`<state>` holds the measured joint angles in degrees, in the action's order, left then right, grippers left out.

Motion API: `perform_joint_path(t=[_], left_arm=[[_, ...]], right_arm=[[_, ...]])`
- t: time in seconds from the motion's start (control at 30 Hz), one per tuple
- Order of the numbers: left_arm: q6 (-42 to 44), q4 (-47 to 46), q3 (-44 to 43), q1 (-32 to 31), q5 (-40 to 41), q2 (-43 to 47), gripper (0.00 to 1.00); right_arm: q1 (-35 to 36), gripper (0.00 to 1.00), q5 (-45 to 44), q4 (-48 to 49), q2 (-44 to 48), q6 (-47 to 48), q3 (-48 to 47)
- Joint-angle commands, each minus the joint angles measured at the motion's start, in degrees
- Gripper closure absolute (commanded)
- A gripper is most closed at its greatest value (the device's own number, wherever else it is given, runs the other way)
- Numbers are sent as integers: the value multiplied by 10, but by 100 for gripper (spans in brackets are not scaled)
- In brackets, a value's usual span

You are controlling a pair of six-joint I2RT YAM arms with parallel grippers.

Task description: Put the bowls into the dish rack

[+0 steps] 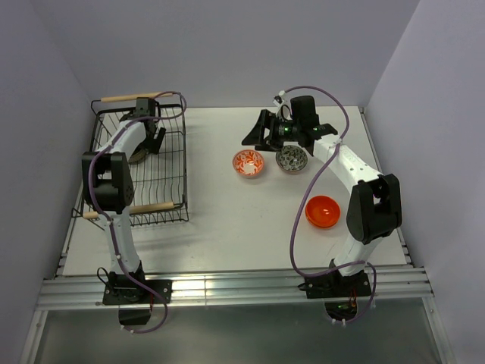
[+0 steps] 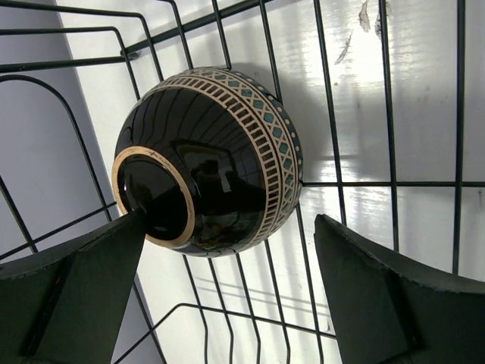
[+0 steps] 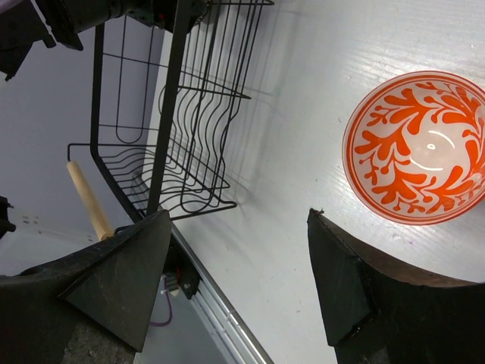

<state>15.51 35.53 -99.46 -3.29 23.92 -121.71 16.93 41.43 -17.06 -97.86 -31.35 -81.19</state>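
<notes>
bowl (image 2: 216, 152) on edge in dish rack (image 2: 394, 183), foot seemingly facing left pincer (image 2: 229, 218)

White tabletop (image 1: 227, 243) between plain pale-lavender walls (image 1: 227, 45), ribbed metal rail (image 1: 242, 290) along its near edge.

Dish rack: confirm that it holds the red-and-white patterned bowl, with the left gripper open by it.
Wrong bowl. The left wrist view shows the dish rack holding a dark glossy bowl with a tan patterned band; the red-and-white patterned bowl sits out on the table. The left gripper is open by the racked bowl, as stated.
</notes>
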Motion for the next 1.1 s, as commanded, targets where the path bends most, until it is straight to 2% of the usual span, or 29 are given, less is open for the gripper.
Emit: perform_joint_path(t=[0.0, 0.33, 0.4, 0.57, 0.6, 0.63, 0.7, 0.8, 0.87, 1.0, 1.07], left_arm=[[-22, 29, -26, 0, -35, 37, 2], [-44, 73, -35, -12, -68, 104, 2], [-50, 78, -30, -13, -95, 128, 2], [-45, 53, 20, -12, -241, 237, 1], [-43, 53, 26, -12, -308, 250, 1], [-41, 59, 30, -13, -339, 263, 2], [-43, 67, 30, -13, -423, 290, 2], [-49, 74, 30, -15, -499, 312, 2], [-52, 73, 34, -19, -522, 320, 2], [-52, 71, 49, -33, -554, 323, 3], [-62, 57, 57, -41, -556, 325, 5]], right_arm=[[-5, 20, -5, -3, -3, 15, -7], [-6, 20, -19, -23, 7, 37, -12], [-8, 21, -21, -28, 12, 51, -9], [-35, 23, -3, -69, 17, 104, -10], [-43, 23, 5, -77, 17, 114, -13], [-61, 23, 10, -98, 17, 124, -16], [-80, 24, 5, -130, 12, 160, -33], [-122, 24, -28, -194, 6, 215, -58], [-145, 25, -58, -235, 2, 252, -76], [-161, 30, -184, -272, -21, 290, -98], [-165, 33, -204, -285, -38, 297, -113]])
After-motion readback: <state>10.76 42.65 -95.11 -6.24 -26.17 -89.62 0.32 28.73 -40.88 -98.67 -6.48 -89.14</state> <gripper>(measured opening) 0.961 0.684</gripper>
